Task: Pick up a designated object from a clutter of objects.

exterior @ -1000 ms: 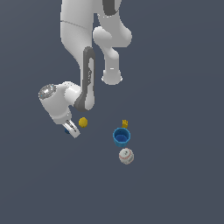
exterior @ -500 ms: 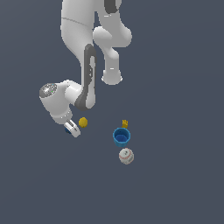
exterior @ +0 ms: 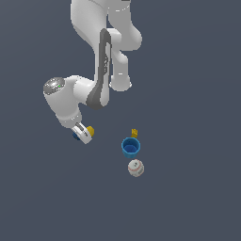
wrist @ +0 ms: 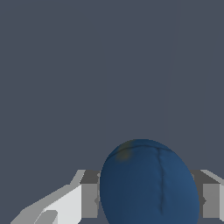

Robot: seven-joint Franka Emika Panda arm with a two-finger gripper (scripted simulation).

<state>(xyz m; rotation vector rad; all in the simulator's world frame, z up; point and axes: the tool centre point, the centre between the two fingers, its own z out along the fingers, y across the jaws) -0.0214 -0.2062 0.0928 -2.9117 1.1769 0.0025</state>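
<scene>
The designated object, a dark navy-blue ball [wrist: 148, 183], fills the space between my fingers [wrist: 89, 201] in the wrist view, and both pads press against its sides. In the exterior view only a sliver of the navy ball [exterior: 75, 136] shows behind my gripper [exterior: 81, 134], which is shut on it. A yellow ball [exterior: 90, 131] lies right beside the gripper, on the exterior view's right. The rest of the clutter is farther right: a blue cup [exterior: 131, 147], a white baseball [exterior: 135, 168] and a tiny yellow crown-like piece [exterior: 134, 132].
The arm's white links [exterior: 101, 70] rise above the gripper toward the top of the exterior view. The floor is a plain dark grey surface [exterior: 197, 197] with no visible edges.
The wrist and gripper have shifted slightly upward and to the exterior view's right with the navy ball. The other objects have not moved.
</scene>
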